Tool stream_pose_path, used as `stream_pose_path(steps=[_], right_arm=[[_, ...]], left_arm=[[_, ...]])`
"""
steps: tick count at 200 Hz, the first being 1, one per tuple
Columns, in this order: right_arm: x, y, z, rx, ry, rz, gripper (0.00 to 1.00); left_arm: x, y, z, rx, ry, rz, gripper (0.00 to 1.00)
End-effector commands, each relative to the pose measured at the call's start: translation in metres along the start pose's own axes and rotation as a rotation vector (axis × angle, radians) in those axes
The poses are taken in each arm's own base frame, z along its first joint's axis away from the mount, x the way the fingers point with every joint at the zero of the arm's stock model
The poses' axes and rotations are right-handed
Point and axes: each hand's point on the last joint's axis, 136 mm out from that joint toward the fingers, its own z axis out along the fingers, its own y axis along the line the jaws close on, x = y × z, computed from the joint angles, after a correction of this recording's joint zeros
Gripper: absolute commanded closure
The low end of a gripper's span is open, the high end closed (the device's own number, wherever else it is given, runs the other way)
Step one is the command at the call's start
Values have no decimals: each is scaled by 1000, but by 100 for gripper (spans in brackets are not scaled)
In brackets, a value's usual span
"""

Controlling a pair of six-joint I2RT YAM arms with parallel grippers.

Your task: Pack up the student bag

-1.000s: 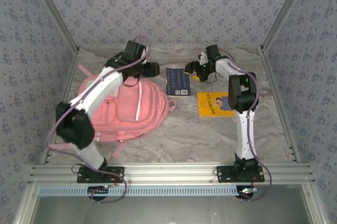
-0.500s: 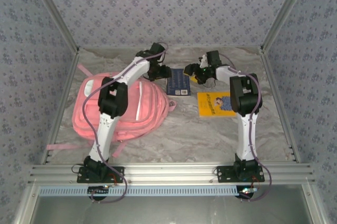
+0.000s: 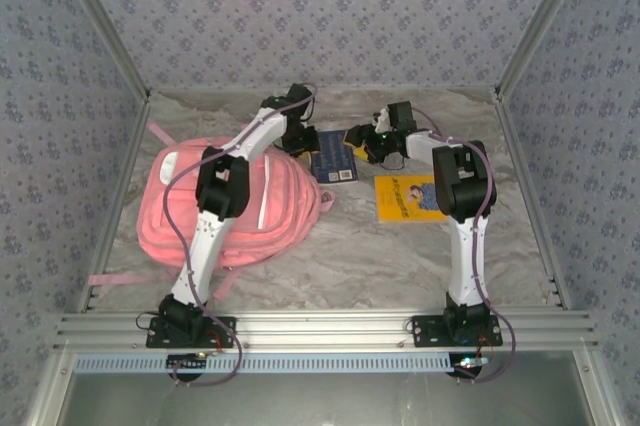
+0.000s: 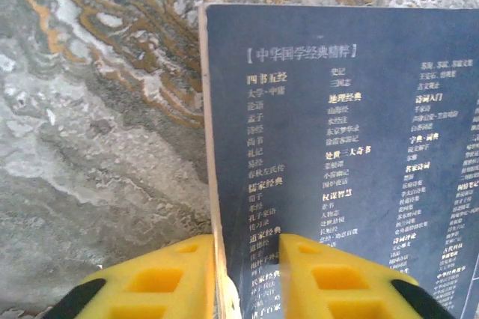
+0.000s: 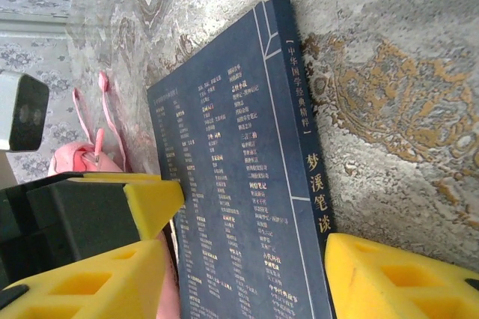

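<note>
The student bag (image 3: 275, 211) lies flat at the left of the table (image 3: 360, 256), long axis running left to right, its loop end pointing right and its straps trailing left. Just right of it lies a dark blue book (image 3: 337, 156). The left gripper (image 4: 247, 248) straddles the book's left edge with narrow jaws, though I cannot tell whether it grips, and the right gripper (image 5: 247, 255) stands wide at the spine.

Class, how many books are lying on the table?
2. A blue book lies at mid-table toward the back, right of the bag; a yellow book lies right of it. More may be hidden in the bag.
</note>
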Motion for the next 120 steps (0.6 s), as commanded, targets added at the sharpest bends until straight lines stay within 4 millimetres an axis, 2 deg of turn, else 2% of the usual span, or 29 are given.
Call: stream_pose_path(steps=[1, 24, 58, 120], right_arm=[[40, 5, 11, -55, 161, 47, 40], [51, 19, 11, -118, 224, 23, 40], [59, 40, 4, -201, 261, -13, 39], [52, 60, -4, -366, 227, 44, 38]], left_arm=[[20, -6, 19, 28, 82, 15, 81], [21, -9, 20, 52, 93, 15, 91], [22, -10, 21, 82, 106, 16, 100], [27, -3, 29, 92, 137, 14, 100]])
